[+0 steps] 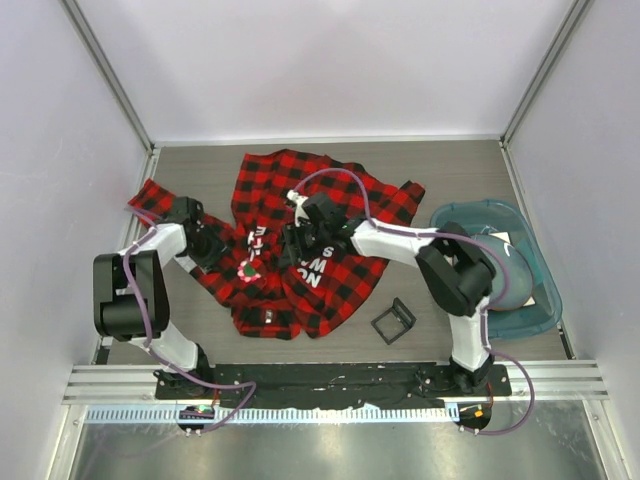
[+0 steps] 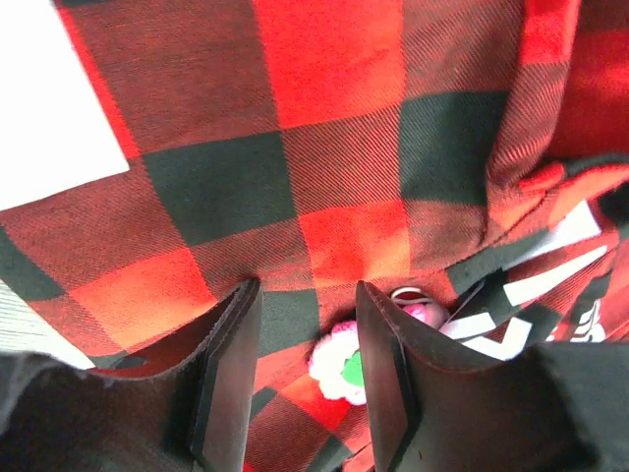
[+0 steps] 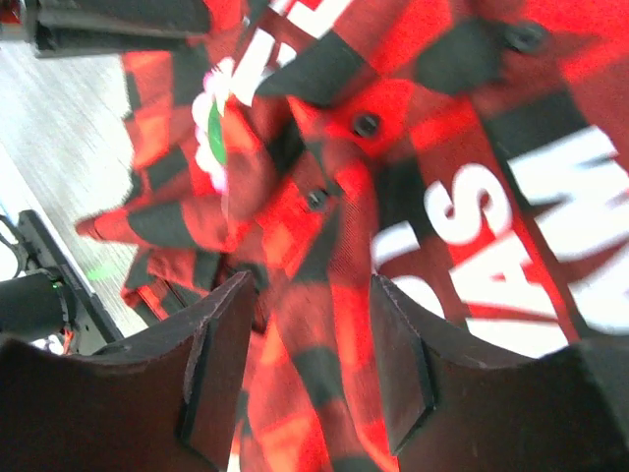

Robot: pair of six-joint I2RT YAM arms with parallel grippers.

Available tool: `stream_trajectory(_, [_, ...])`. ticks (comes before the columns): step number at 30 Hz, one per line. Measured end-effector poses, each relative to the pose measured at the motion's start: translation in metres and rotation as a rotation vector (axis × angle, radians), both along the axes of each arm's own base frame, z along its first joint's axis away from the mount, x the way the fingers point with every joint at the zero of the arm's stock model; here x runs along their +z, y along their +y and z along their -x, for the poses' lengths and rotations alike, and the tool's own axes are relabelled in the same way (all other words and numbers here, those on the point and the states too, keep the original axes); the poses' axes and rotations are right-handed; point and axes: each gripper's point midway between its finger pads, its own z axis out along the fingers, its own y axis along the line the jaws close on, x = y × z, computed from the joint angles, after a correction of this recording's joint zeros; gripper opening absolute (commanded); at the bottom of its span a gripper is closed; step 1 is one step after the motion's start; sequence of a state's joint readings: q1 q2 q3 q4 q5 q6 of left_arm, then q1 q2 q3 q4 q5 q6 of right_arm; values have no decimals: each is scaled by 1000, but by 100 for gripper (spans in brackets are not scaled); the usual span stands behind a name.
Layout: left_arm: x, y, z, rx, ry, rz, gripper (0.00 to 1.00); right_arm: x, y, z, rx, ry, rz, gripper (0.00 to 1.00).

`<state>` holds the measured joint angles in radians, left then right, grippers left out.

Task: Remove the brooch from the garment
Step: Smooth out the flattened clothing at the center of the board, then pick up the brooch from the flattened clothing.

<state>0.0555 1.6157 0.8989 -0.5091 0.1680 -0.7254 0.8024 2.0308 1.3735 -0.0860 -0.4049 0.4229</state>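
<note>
One brooch [image 2: 336,366], pale pink scalloped petals, green centre, on garment [image 2: 334,118]

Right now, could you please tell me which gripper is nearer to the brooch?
Left. The left gripper, open, is right beside the brooch; the right gripper hangs over the shirt beside the white lettering, the brooch well off to one side.

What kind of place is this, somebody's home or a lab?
Likely a robotics lab test cell: plain white walls in aluminium framing, left arm and right arm mounted on a rail.
</note>
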Motion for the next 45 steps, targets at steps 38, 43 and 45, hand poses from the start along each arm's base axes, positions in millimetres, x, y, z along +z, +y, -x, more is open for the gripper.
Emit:
stream_trajectory(38, [92, -14, 2, -60, -276, -240, 53, -19, -76, -61, -325, -224, 365, 71])
stream_trajectory(43, [83, 20, 7, 151, -259, -182, 52, 18, 16, -29, -170, -403, 253, 74])
stream_trajectory(45, [71, 37, 15, 239, -222, -152, 52, 24, 42, -19, -125, -477, 240, 71])
